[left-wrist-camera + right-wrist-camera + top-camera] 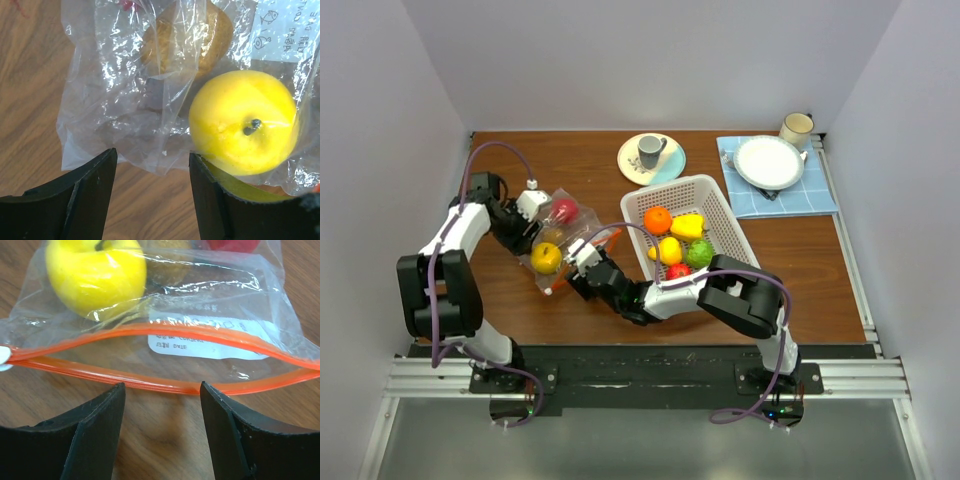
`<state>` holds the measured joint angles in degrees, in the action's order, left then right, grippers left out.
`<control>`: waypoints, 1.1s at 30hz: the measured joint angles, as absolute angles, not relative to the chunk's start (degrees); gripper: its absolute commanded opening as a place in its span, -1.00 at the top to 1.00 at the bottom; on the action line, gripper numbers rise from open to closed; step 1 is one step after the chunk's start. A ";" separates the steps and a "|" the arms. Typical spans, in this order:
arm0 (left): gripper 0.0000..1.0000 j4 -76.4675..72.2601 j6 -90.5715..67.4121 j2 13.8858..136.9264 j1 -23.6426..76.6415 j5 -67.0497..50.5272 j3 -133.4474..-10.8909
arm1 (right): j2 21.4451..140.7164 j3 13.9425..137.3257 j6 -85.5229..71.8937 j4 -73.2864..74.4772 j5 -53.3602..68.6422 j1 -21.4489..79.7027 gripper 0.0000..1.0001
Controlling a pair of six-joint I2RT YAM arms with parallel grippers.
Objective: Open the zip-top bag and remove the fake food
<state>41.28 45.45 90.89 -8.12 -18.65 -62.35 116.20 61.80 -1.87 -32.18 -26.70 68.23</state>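
Right wrist: bag (210, 347) left of basket (716, 195), zip (150, 385) parted. Yellow apple (95, 270) and two more pieces inside; other fruit (658, 218) already in basket. Left claw (152, 156) and right claw (161, 387) both spread, empty.

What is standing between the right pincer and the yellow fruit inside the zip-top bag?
Nothing solid. The orange strip of the zip-top bag gapes open just ahead of the right pincer; the yellow fruit lies inside, under loose film, left in the wrist view.

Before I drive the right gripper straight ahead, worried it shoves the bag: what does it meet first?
Probably the near orange zip strip of the zip-top bag, just beyond the open right gripper; depth is unclear.
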 measured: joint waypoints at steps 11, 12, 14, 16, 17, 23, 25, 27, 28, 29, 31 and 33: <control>-0.26 37.71 45.04 91.83 -7.05 -18.94 -59.11 | 113.60 62.22 -0.99 -31.16 -25.87 68.20 -0.32; -0.26 37.41 45.01 92.05 -6.94 -18.90 -58.87 | 112.64 62.22 -0.58 -31.22 -25.91 68.16 -0.31; -0.24 36.71 44.99 92.62 -6.74 -18.85 -58.43 | 111.20 62.67 0.34 -31.42 -25.93 67.85 -0.31; -0.23 36.21 44.97 93.47 -6.39 -18.63 -58.13 | 111.04 64.03 1.04 -31.81 -25.82 67.31 -0.30; -0.23 35.81 44.97 93.84 -6.17 -18.44 -57.93 | 111.13 64.58 1.19 -31.81 -25.69 66.89 -0.30; -0.22 34.41 44.97 94.21 -4.62 -17.21 -56.71 | 112.88 65.58 1.52 -31.77 -24.18 64.05 -0.29; -0.22 34.04 44.97 94.43 -4.34 -16.91 -56.71 | 113.78 65.54 1.52 -31.73 -23.64 63.57 -0.29; -0.21 33.78 44.97 94.87 -4.19 -16.62 -56.71 | 114.17 65.17 1.48 -31.75 -22.81 63.48 -0.30; -0.21 33.71 44.97 95.07 -4.08 -16.43 -56.71 | 114.17 64.75 1.48 -31.77 -22.63 63.53 -0.32; -0.20 33.58 44.97 95.39 -3.92 -16.14 -56.71 | 114.17 64.55 1.48 -31.77 -22.31 63.55 -0.33; -0.20 33.41 44.97 95.81 -3.55 -15.70 -56.71 | 114.32 64.49 1.43 -31.81 -21.50 63.66 -0.44; -0.20 33.30 44.97 96.07 -3.05 -15.22 -56.71 | 114.74 64.53 1.43 -32.10 -21.02 63.66 -0.55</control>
<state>33.30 44.97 96.07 -3.05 -15.22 -56.71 114.74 64.53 1.43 -32.10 -21.02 63.66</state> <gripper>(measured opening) 0.603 0.708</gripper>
